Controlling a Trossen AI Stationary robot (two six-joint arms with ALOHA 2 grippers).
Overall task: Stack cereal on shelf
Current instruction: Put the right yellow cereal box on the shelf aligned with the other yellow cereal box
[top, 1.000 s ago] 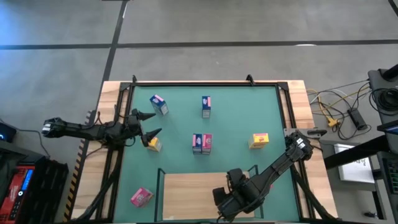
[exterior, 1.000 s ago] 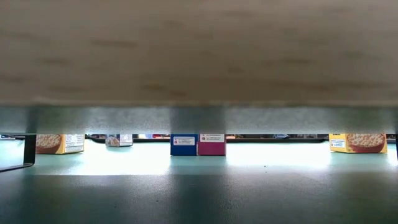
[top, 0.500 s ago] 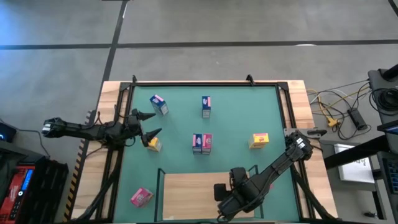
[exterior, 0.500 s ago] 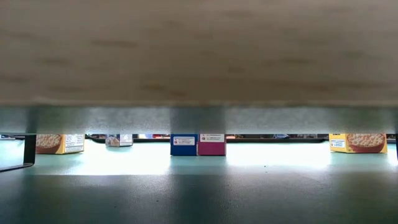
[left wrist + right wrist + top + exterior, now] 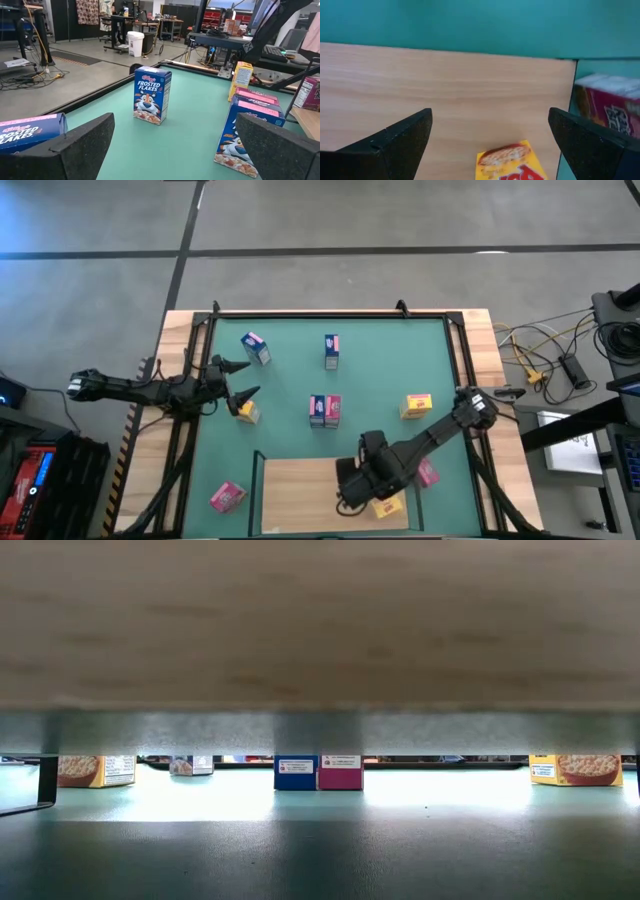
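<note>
The shelf is a light-wood board [image 5: 300, 485] at the mat's near edge, with thin dark posts at its corners. One yellow cereal box [image 5: 386, 505] lies flat on the board, also seen in the right wrist view [image 5: 506, 159]. My right gripper [image 5: 352, 488] hangs open just above the board, to the left of that box, touching nothing. A pink box [image 5: 426, 472] lies on the mat by the board's right edge. My left gripper [image 5: 243, 379] is open and empty at the mat's left side, between a blue box [image 5: 255, 348] and a yellow box [image 5: 247, 412].
More boxes stand on the green mat [image 5: 380, 360]: one at the far middle [image 5: 331, 352], a blue and pink pair at the centre [image 5: 324, 410], a yellow one on the right [image 5: 417, 406], and a pink one at the near left [image 5: 227, 497]. Cables lie off the table's right side [image 5: 545, 360].
My right gripper has moved over the board slightly away from the near edge. This uncovers the yellow box lying on the board and the pink box beside it.
</note>
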